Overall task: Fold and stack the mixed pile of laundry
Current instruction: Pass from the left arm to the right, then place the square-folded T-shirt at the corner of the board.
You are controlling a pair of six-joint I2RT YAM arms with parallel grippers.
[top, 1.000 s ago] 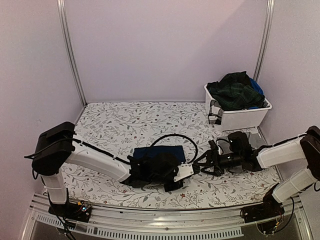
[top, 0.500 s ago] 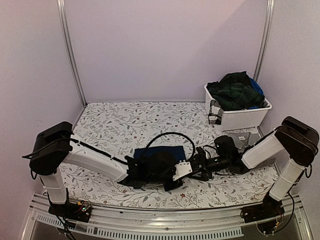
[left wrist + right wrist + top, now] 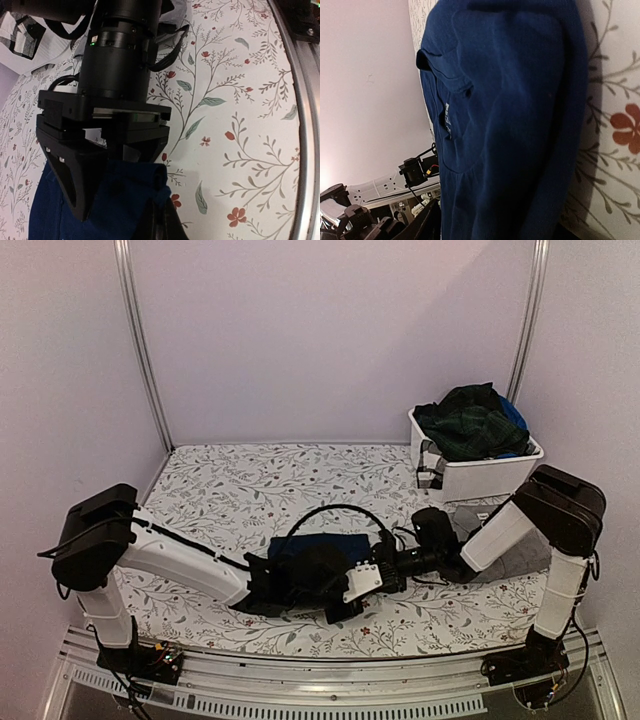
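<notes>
Folded garment (image 3: 338, 542) sits front and centre on the table cloth (image 3: 230, 490). Left gripper (image 3: 345, 605) is at its near-right corner, and the right gripper (image 3: 385, 568) is in at its right edge, the two just beside each other. Right of the garment, another piece (image 3: 490, 512) lies flat under the right arm. Behind that, far right, stands the bin (image 3: 480, 478), with the laundry pile (image 3: 470, 420) heaped inside.

High rear overview, close wrist views sharing navy garment (image 3: 510, 125)
</notes>
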